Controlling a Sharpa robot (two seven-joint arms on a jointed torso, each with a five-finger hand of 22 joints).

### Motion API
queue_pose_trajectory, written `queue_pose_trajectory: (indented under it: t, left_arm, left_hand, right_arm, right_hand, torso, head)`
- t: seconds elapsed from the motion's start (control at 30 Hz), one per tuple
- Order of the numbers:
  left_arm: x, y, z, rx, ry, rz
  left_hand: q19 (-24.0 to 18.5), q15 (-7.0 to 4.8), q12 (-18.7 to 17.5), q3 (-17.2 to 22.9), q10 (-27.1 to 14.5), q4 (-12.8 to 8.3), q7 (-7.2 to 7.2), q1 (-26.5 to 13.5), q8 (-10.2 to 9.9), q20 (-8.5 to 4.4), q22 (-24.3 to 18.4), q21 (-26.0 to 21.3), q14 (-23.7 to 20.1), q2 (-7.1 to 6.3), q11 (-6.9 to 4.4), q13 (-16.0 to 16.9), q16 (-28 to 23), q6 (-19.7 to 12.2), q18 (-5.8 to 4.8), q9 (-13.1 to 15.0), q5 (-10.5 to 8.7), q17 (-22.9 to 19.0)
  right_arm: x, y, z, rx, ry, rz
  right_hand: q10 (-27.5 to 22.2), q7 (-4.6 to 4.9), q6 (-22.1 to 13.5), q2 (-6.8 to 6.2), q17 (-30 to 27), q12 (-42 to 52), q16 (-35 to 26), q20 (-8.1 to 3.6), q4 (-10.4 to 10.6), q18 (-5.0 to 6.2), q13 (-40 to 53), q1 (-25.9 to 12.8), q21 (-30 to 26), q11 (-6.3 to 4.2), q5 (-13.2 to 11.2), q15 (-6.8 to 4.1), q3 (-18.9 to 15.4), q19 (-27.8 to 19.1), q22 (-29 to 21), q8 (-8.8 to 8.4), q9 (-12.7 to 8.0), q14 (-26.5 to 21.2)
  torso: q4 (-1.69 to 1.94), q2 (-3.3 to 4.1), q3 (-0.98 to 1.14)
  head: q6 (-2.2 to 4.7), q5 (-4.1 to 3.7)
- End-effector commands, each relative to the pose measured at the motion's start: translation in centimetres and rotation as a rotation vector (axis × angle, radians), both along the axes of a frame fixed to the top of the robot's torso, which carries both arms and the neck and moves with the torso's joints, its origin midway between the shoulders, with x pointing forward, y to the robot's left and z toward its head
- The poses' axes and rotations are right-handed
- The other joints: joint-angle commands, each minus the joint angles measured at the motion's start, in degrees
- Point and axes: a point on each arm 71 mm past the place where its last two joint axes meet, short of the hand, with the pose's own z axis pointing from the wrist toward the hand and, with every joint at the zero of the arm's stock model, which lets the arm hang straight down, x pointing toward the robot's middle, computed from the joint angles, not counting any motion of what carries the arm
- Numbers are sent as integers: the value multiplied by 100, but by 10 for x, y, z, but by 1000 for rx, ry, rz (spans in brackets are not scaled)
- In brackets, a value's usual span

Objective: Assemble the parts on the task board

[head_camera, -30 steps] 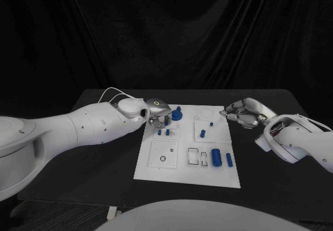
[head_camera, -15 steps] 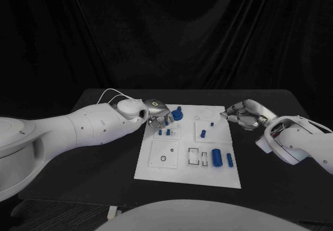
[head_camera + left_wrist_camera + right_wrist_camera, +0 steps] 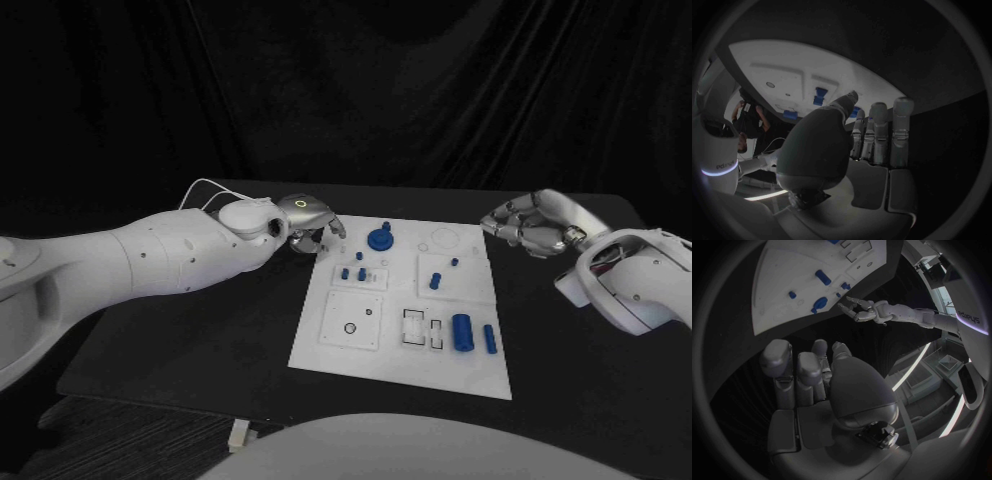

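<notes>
The left hand (image 3: 307, 222) hangs just off the left edge of the task board (image 3: 335, 352), near its far corner, fingers apart and holding nothing. In the right wrist view this same hand (image 3: 859, 309) has its fingers splayed, clear of the board (image 3: 779, 275). In its own wrist view the fingers (image 3: 879, 131) stand straight and side by side, nothing between them and the thumb.

The right hand (image 3: 531, 225) hovers off the board's right edge near the far right corner. Its fingers look loosely curled, and the head view is too coarse to say how far; in the wrist view the fingers (image 3: 798, 372) curl toward the thumb with nothing in the palm, so it seems to hold nothing.

On the board, a round blue part (image 3: 381, 239) sits near the far edge just beside the left hand, small blue pegs (image 3: 351, 272) stand closer in, and two blue cylinders (image 3: 464, 332) lie near the right side. No writing on the board can be read.

Bare black table (image 3: 188, 345) lies on both sides of the board, wider on the left.
</notes>
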Motion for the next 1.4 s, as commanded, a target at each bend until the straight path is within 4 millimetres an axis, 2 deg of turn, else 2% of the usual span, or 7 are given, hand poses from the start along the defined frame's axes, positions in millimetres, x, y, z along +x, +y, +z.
queue_pose_trajectory:
  t: [0.03,0.3,0.4,0.5,0.77,1.23,1.4]
  left_arm:
    - [-2,8,16,-304,110,70]
    - [-21,39,38,-961,481,144]
    - [-29,44,44,-1176,588,144]
    - [-35,46,49,-1309,639,126]
    - [-53,39,51,-1496,650,69]
    - [-68,34,50,-1553,642,55]
    - [-69,31,49,-1552,664,53]
  left_hand:
    - [-1154,308,269,-339,-768,233,213,-338,-50,164,-59,-1516,-1339,48,219,151,-703,-251,95,-79,1,-483]
    - [-5383,665,-22,-1552,-3775,801,457,-1158,-137,217,-1399,-3643,-5634,581,-144,-535,-4844,-1663,-250,-376,1020,-2757]
    - [-6304,473,-348,-1962,-4327,836,168,-1248,-161,58,-4632,-3809,-6031,788,-528,-891,-6252,-2722,-132,-604,902,-3723]
    - [-6488,273,-669,-2379,-4583,839,-252,-1576,-300,-91,-7227,-3960,-6034,878,-926,-1111,-6371,-3452,-135,-700,385,-3808]
    - [-6471,94,-645,-2892,-4589,820,-610,-1460,-376,-66,-7491,-3977,-6034,1145,-1248,-1143,-6371,-4135,87,-775,173,-3808]
    - [-6471,-758,-668,-3180,-4618,831,-475,-1277,-418,-815,-7491,-3977,-6034,1488,-1050,-1153,-6371,-4419,177,-819,521,-3808]
    - [-6471,-594,-678,-3236,-4629,826,-380,-1142,-401,-841,-7491,-3977,-6034,1569,-1001,-1157,-6371,-4337,-7,-803,729,-3808]
  right_arm:
    - [8,4,24,-60,-121,11]
    - [22,28,61,-356,-347,171]
    - [21,41,64,-512,-477,282]
    - [21,48,63,-599,-530,347]
    - [27,56,42,-770,-474,415]
    - [32,49,5,-823,-392,452]
    - [31,42,-8,-841,-345,453]
  right_hand:
    - [-510,35,-72,-116,39,-745,49,57,18,84,-523,50,33,10,-103,36,-23,28,276,-71,-30,57]
    - [-859,-100,62,-390,297,-3160,247,241,-134,22,-2422,729,268,320,-287,260,-74,69,406,-228,-91,83]
    - [-729,-423,130,-783,863,-3519,663,12,33,-39,-2819,494,841,144,-2607,-16,704,174,635,-477,-217,190]
    - [-707,-682,140,-1159,1059,-3648,803,-40,57,-70,-2968,135,1014,-4,-2654,-112,1274,202,721,-596,-271,216]
    - [-1115,-931,-359,-1565,1015,-4059,740,-41,-132,-66,-3343,318,919,71,-2418,-74,2224,160,775,-1008,-321,175]
    - [-754,-568,-37,-1526,1025,-3943,723,-7,-180,-63,-3438,274,917,83,-2305,-54,2466,178,803,-886,-266,185]
    - [-620,-444,9,-1512,1010,-3970,704,-2,-288,-61,-3454,345,888,94,-2162,-49,2585,174,803,-891,-270,180]
  torso:
    - [-21,-11,-2]
    - [9,-8,-3]
    - [21,-11,-9]
    - [31,-14,-18]
    - [66,-12,-46]
    - [38,25,-52]
    - [23,18,-26]
  head:
    - [-1,26]
    - [-1,-10]
    - [-1,-15]
    - [-1,-18]
    - [-1,-148]
    - [-1,-125]
    - [-1,-165]
